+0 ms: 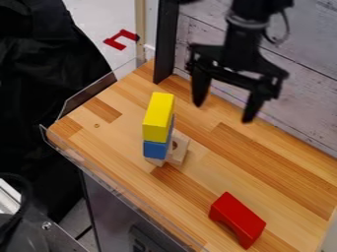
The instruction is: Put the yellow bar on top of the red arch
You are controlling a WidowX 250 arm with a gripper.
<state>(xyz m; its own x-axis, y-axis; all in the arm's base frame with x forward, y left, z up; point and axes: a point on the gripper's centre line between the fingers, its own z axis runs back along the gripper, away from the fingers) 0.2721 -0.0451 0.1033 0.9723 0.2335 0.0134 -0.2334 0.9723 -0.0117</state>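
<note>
High over the back of the wooden counter hangs the black gripper [222,113], its two fingers spread wide with nothing between them. The yellow bar [158,117] lies on top of a blue block [155,149], left of the gripper and lower in the view. Under the blue block, a natural wood piece [178,147] partly shows at the base of the stack. At the front right of the counter rests the red arch [237,219], apart from the stack, with its curved cutout toward the lower left.
A clear guard [91,94] runs along the left edge of the wooden counter [217,162]. A black post [166,42] stands at the back corner beside a pale plank wall [309,88].
</note>
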